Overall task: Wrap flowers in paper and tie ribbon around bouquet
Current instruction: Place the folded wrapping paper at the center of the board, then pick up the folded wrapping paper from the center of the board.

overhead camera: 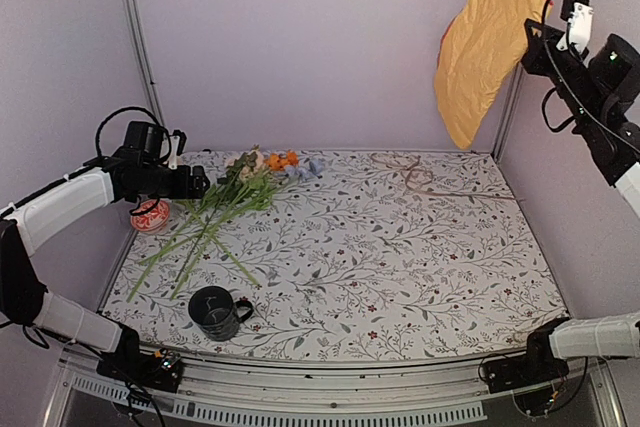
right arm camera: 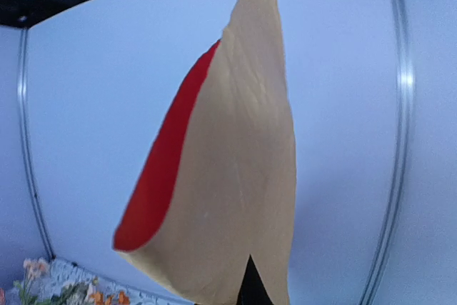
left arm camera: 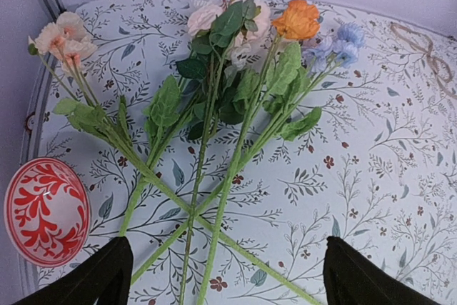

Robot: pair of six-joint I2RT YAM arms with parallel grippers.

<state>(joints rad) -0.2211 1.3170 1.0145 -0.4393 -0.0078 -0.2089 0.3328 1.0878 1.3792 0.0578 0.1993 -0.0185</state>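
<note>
Large sheet of wrapping paper (overhead camera: 485, 42), mustard-yellow with orange-red reverse: judged light, limp and crease-prone, best held at an edge; hangs above the leaf-print desk's (overhead camera: 400, 267) far right corner, pinched by the clenched right hand (overhead camera: 533, 39); left hand (overhead camera: 197, 184) released over the long green-stemmed artificial flowers (left arm camera: 235, 105).

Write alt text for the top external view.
The right gripper holds a large mustard-yellow and red paper sheet high above the leaf-printed table. The open left gripper hovers by loose green-stemmed artificial flowers; a thin tan ribbon lies at the back.

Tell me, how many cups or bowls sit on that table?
2: a black mug near the front left corner, and a red-and-white bowl at the left edge, beside the flowers. None seems hidden.
</note>
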